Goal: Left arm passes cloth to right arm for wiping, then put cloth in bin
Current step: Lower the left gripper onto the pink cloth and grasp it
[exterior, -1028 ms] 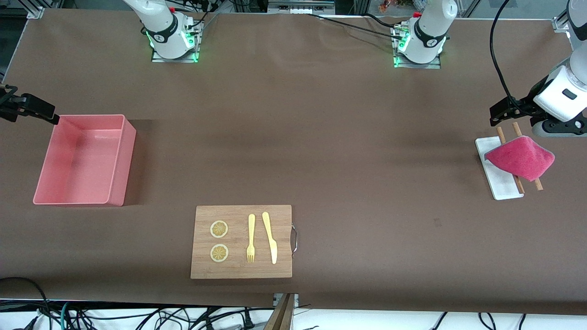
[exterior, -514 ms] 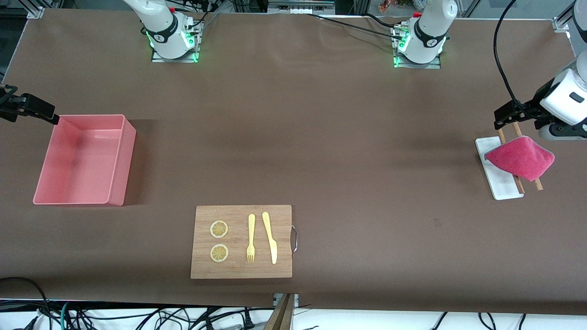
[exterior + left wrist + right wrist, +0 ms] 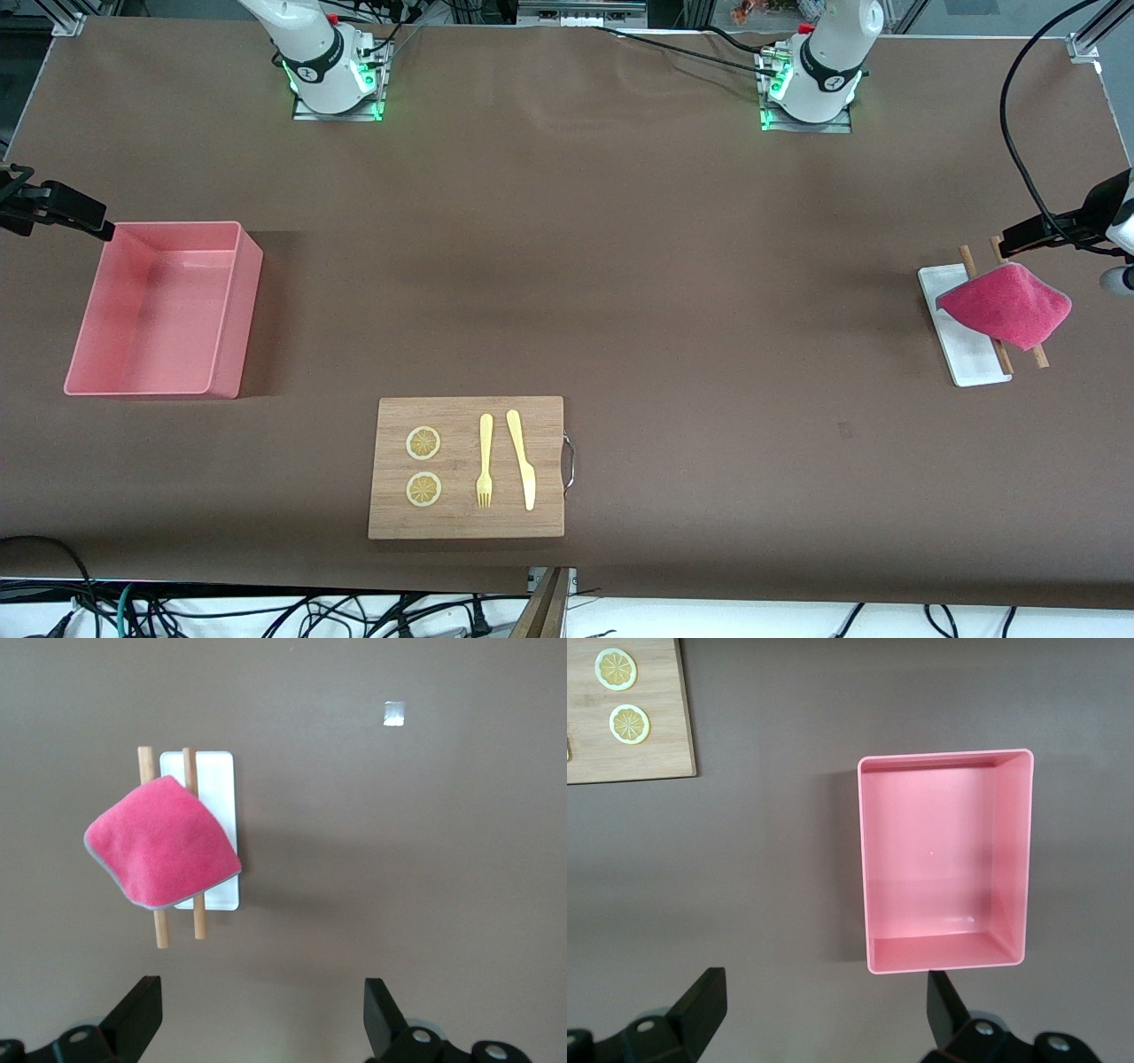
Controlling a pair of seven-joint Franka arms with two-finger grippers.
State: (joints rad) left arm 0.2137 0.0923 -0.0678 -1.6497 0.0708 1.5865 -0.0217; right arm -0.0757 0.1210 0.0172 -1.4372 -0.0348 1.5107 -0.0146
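- Lower centre of the front frame: you see a rectangular wooden cutting board [image 3: 467, 467] with visible grain and a thin metal handle, carrying two flat round lemon slices [image 3: 423, 466], a pale yellow fork [image 3: 485, 461] and a matching knife [image 3: 522, 458]. Nothing here looks wiped yet.
- Middle right: the cloth [image 3: 1006, 306], soft, nappy magenta fabric with a grey hem, lies draped over two slim wooden sticks [image 3: 999, 347] and a flat, glossy white tray [image 3: 965, 358]. It is not gripped, so you should judge the task as unstarted: pick-up, hand-over, wiping and binning all remain.
- Middle left: the bin [image 3: 229, 361], a smooth salmon-pink plastic tub with tall straight walls and rounded corners, sits empty on the matte brown tabletop [image 3: 620, 266].
- Right edge, just above the cloth: the left gripper [image 3: 262, 1017] hovers over the tabletop beside the tray, its fingers spread wide and holding nothing.
- Left edge, above the bin's upper corner: the right gripper [image 3: 825, 1010] waits over the tabletop beside the bin, its fingers likewise parted and empty.
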